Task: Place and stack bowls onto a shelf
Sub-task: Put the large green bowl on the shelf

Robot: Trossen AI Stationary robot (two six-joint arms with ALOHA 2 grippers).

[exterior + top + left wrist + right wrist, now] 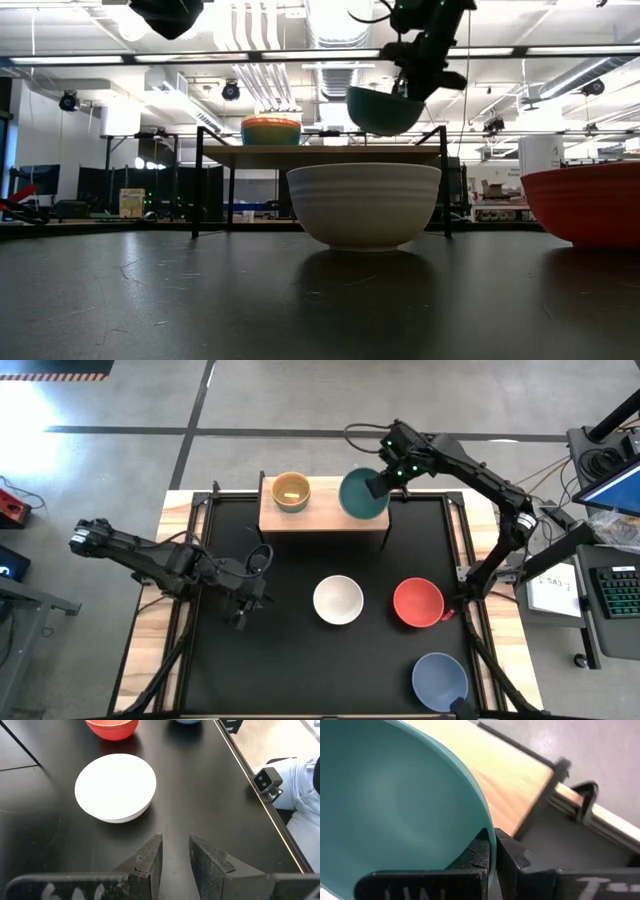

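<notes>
Teal bowl (362, 495): pinched by its rim in the right gripper (492, 851), held above the shelf's (320, 517) right end, seemingly for setting down.
Shelf stack: small bowls (291, 491) sit far left; teal and orange visible underneath.
Left gripper (175, 857): jaws slightly spread, empty, waiting near the white bowl (338, 600).
Red bowl (417, 602), blue bowl (439, 681): on the tabletop (290, 660), right side.

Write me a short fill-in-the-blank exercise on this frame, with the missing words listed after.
1. The right end effector grips the rim of the ____ bowl above the shelf.
2. Directly ahead of the left end effector on the black tabletop sits the ____ bowl.
3. The stack of small bowls rests on the ____.
4. Between the white and periwinkle-blue bowl lies the ____ bowl.

Missing words: teal; white; shelf; red
</notes>
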